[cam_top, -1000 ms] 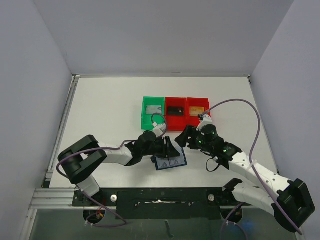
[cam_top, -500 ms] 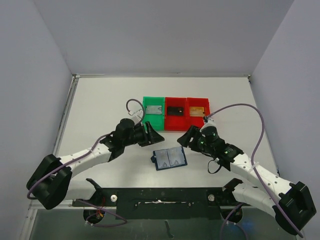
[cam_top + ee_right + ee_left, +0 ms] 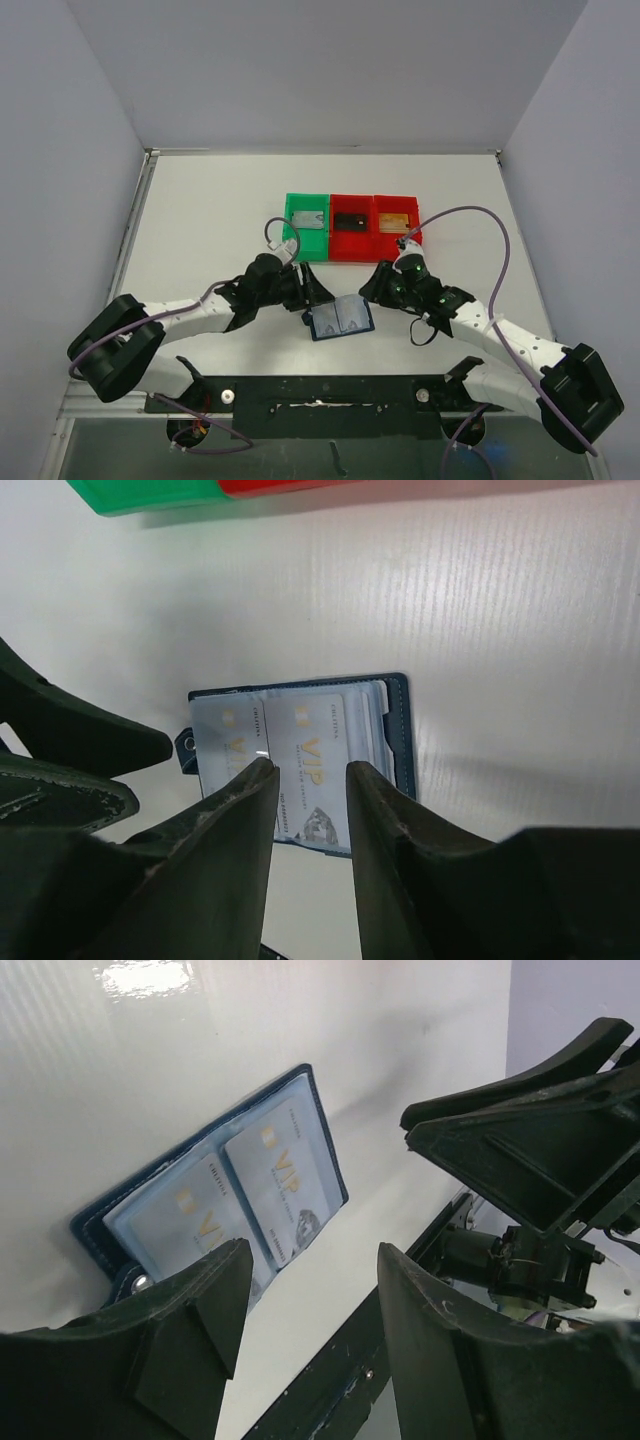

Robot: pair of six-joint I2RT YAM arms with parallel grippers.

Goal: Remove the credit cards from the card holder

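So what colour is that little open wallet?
The wallet is dark navy outside, paler blue inside; clearest in the right wrist view.

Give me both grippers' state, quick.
Left gripper: open, holding nothing.
Right gripper: closing, holding nothing, fingers above the card holder.

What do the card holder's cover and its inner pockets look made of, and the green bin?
Card holder cover: dark navy, matte, likely leather or faux leather. Inner pockets: clear glossy plastic; the VIP card shows through. Green bin: rigid moulded plastic, apparently.
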